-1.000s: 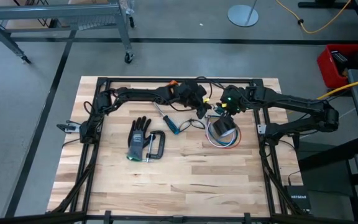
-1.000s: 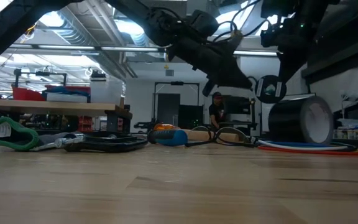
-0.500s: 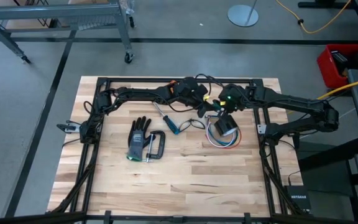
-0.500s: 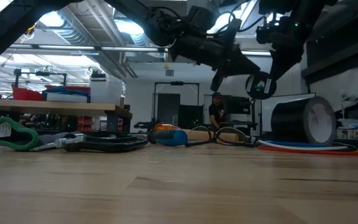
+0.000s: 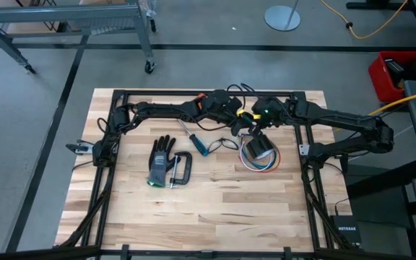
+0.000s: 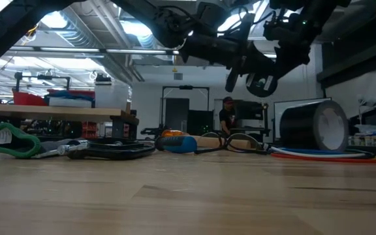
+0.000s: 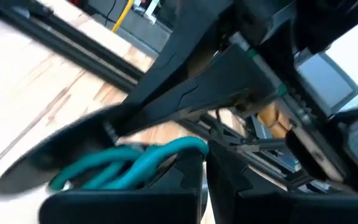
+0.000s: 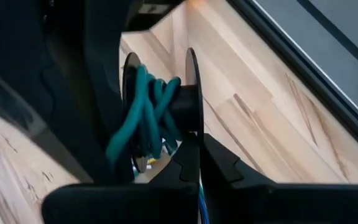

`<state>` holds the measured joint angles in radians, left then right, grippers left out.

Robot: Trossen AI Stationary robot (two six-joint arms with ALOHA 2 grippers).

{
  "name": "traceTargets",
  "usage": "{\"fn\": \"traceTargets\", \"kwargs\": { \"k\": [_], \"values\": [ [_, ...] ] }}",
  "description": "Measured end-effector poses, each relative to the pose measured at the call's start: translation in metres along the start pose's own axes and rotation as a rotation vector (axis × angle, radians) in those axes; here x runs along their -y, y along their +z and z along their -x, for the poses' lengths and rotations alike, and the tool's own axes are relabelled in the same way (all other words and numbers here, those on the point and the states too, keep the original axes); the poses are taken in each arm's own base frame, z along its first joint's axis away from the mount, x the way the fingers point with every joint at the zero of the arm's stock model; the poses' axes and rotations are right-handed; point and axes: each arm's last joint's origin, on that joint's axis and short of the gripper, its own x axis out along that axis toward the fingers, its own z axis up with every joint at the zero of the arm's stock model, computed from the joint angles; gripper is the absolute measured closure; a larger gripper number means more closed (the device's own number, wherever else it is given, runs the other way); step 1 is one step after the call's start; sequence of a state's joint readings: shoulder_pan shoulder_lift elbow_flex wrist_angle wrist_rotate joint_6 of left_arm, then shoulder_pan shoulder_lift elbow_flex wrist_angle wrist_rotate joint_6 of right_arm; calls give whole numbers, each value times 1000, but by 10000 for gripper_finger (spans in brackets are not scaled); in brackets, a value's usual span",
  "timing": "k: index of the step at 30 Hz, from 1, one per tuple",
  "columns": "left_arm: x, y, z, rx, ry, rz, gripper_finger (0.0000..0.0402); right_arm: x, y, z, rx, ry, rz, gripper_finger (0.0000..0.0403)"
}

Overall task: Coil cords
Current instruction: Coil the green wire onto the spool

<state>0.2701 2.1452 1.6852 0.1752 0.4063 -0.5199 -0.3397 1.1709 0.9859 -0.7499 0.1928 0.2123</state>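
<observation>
High over the table's far middle a small black spool (image 8: 188, 93) hangs, with a teal-green cord (image 8: 143, 112) wound between its two discs. My right gripper (image 8: 194, 149) is shut on the spool. My left gripper (image 7: 205, 165) meets it from the left, shut on the teal cord (image 7: 138, 165). In the low view the spool (image 6: 261, 83) hangs well above the wood. A pair of black-framed glasses (image 5: 226, 143) lies on the table. Coiled red, white and blue wires (image 5: 266, 165) lie under a black tape roll (image 5: 258, 148). My left gripper pinches the teal cord near its free end (image 7: 191, 148) between its two fingers, which lie nearly level and come from the table's left. The cord runs from there onto the spool beside the fingers. My right gripper pinches the edge of one spool disc (image 8: 191, 134) between its fingers, slanting down from the table's right. The spool is lifted clear of the table, its axle lying across the fingers.
A blue-handled screwdriver (image 5: 196, 141) lies left of the glasses. A black glove (image 5: 161, 160) and a clamp (image 5: 181, 170) lie left of centre. The near half of the wooden table (image 5: 215, 217) is bare. A dark frame (image 5: 208, 94) runs round the table's edges.
Both grippers have tipped their fingers upward while staying over the same spot. The spool has swung with them, rising a little and shifting toward my left gripper. Both stay shut.
</observation>
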Motion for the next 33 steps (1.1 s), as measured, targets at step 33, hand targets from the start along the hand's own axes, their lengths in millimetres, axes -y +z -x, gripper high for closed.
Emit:
{"fn": "traceTargets", "kwargs": {
  "k": [33],
  "values": [
    [36, -21, -17, 30, 220, -711, 316, -4, 6, 1, 50, 101, -30, 401]
  ]
}}
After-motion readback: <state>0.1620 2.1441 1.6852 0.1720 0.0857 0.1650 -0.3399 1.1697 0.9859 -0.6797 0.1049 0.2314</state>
